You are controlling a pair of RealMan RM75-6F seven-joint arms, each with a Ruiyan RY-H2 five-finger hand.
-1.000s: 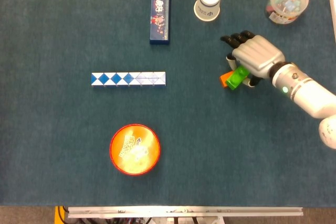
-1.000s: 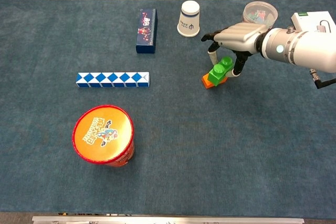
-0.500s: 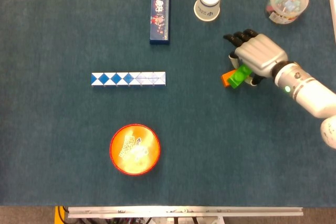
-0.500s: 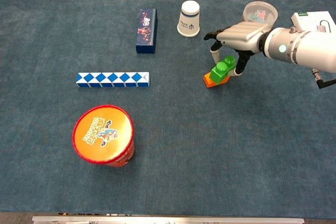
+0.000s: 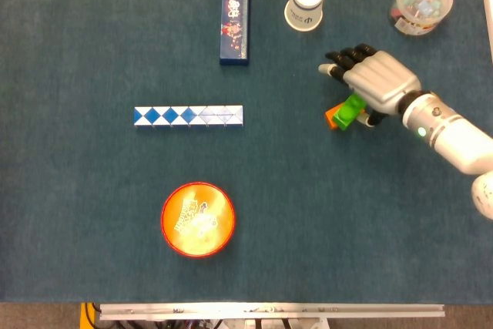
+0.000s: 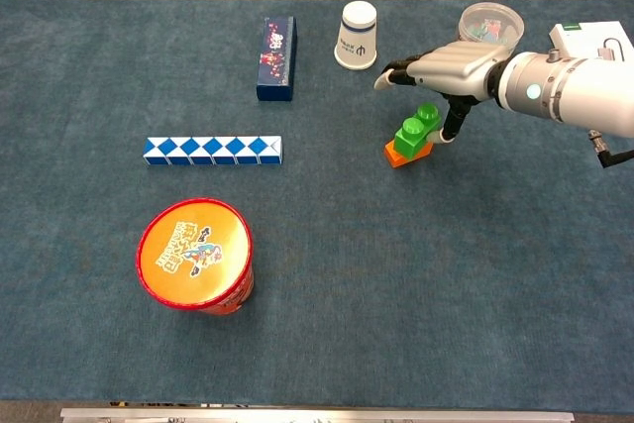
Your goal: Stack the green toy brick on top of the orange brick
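Observation:
The green toy brick (image 5: 351, 109) (image 6: 418, 129) sits tilted on top of the orange brick (image 5: 332, 119) (image 6: 404, 153) at the right middle of the blue cloth. My right hand (image 5: 377, 82) (image 6: 451, 61) hovers just above and behind the pair. Its fingers stretch out flat to the left, clear of the green brick, and its thumb hangs down beside the brick's right end. Whether the thumb touches the brick I cannot tell. My left hand shows in neither view.
A blue-and-white snake puzzle (image 5: 188, 115) (image 6: 212, 150) lies left of centre. Behind it are a dark blue box (image 5: 234, 21) (image 6: 277, 56) and an upturned white paper cup (image 5: 305, 4) (image 6: 358, 35). A clear tub of bricks (image 5: 422, 1) stands far right, an orange round tin (image 5: 197, 219) (image 6: 194, 255) near the front.
The right hand's fingers, curled down around the green brick's left side before, have lifted and straightened. The green brick stays on the orange one.

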